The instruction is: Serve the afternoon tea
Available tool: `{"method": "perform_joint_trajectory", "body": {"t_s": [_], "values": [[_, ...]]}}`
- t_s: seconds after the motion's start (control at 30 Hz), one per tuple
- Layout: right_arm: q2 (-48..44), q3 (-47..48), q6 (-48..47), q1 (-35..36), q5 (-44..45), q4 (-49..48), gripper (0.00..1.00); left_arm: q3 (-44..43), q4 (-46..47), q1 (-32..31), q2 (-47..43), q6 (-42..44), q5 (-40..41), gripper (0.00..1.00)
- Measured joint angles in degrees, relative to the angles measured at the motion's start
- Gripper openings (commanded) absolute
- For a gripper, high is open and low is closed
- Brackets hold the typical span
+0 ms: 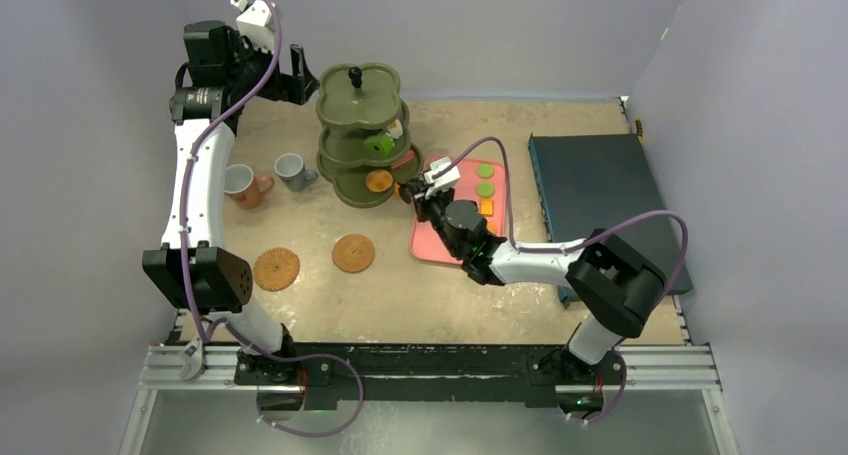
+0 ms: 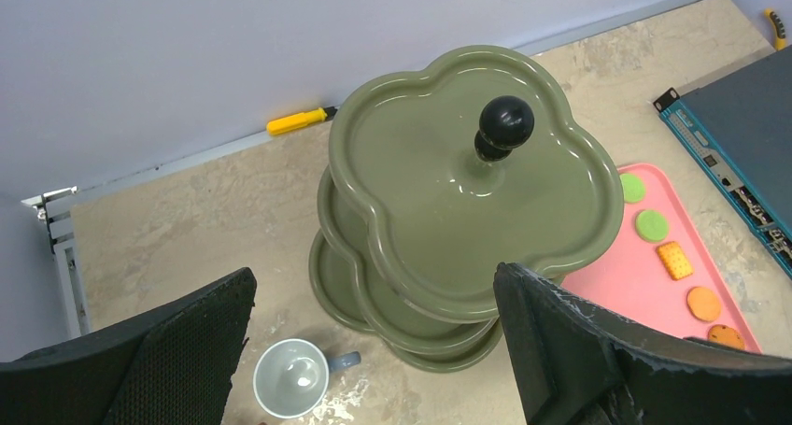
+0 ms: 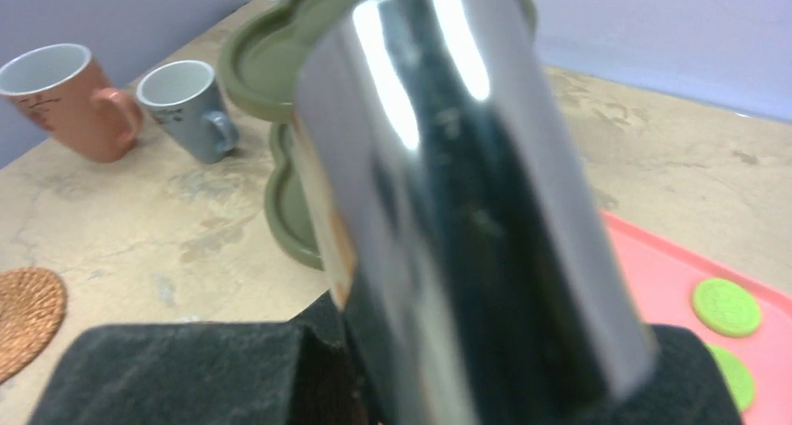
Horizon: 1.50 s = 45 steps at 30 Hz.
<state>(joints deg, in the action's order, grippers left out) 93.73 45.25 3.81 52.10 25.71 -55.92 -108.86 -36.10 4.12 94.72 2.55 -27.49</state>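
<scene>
The olive three-tier stand (image 1: 359,85) stands at the back centre, with a green pastry (image 1: 378,144) on its middle tier and an orange pastry (image 1: 379,181) on its bottom tier. My right gripper (image 1: 412,188) is at the bottom tier's right edge, shut on shiny metal tongs (image 3: 467,191) that fill the right wrist view. More green and orange pastries (image 1: 485,189) lie on the pink tray (image 1: 440,237). A terracotta cup (image 1: 240,184) and a grey-blue cup (image 1: 291,170) sit left of the stand. Two brown coasters (image 1: 276,268) (image 1: 353,253) lie nearer me. My left gripper (image 2: 374,350) hangs open, high to the left of the stand (image 2: 448,191).
A dark blue flat box (image 1: 595,190) lies along the right side, next to the tray. A yellow tool (image 2: 297,120) rests against the back wall. The grey-blue cup (image 2: 291,376) sits below my left fingers.
</scene>
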Motion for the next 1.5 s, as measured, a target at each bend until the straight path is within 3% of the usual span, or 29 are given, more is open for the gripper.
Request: {"method": "perform_joint_trajectory", "body": {"t_s": [0.4,0.93,1.2,1.5], "values": [[12.9,11.5,-2.9,5.2,-6.1,-2.0,0.06,0.0,0.0,0.0,0.0,0.0,0.0,0.99],[29.4,24.2,-12.2,5.7,-6.8,-7.2,0.08,1.6,-0.2,0.2,-0.1,0.1,-0.3,0.98],[32.0,26.4,-13.1,5.7,-6.9,-7.8,0.35,1.9,-0.2,0.4,-0.1,0.1,-0.7,0.98],[28.7,22.1,-11.2,5.7,-7.1,-7.8,0.43,2.0,-0.2,0.4,-0.1,0.1,-1.9,0.99]]}}
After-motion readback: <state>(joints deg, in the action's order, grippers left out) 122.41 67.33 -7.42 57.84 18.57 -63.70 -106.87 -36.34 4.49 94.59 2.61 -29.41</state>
